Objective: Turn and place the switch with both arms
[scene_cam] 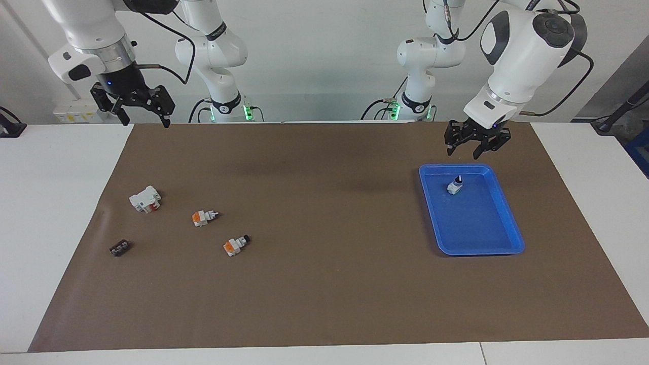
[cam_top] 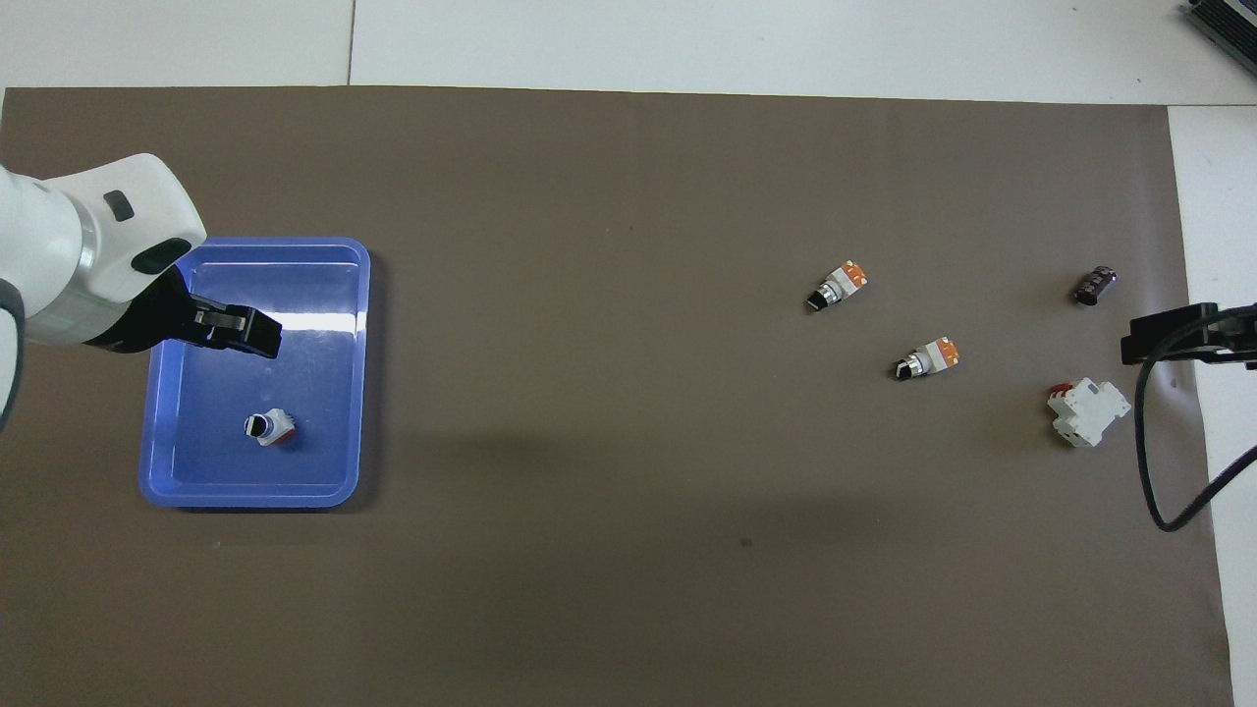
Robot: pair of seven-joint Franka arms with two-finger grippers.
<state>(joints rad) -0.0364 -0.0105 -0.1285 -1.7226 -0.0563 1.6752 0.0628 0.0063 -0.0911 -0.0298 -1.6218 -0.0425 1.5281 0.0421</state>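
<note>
The switch (scene_cam: 455, 186) is seen standing inside the blue tray (scene_cam: 499, 225), in the part of the tray nearer the robots, knob end up; it is touched by neither gripper. The left gripper (scene_cam: 475, 149) is held in the air over the inside of the tray, its fingers spread apart and nothing between them. The right gripper (scene_cam: 143, 117) is raised over the brown mat (scene_cam: 324, 284) at the right arm's end of the table, fingers wide and unloaded. Two orange-white switches (scene_cam: 205, 217) (scene_cam: 236, 245), a white breaker block (scene_cam: 145, 198) and a small dark part (scene_cam: 119, 248) are noted on the mat there.
</note>
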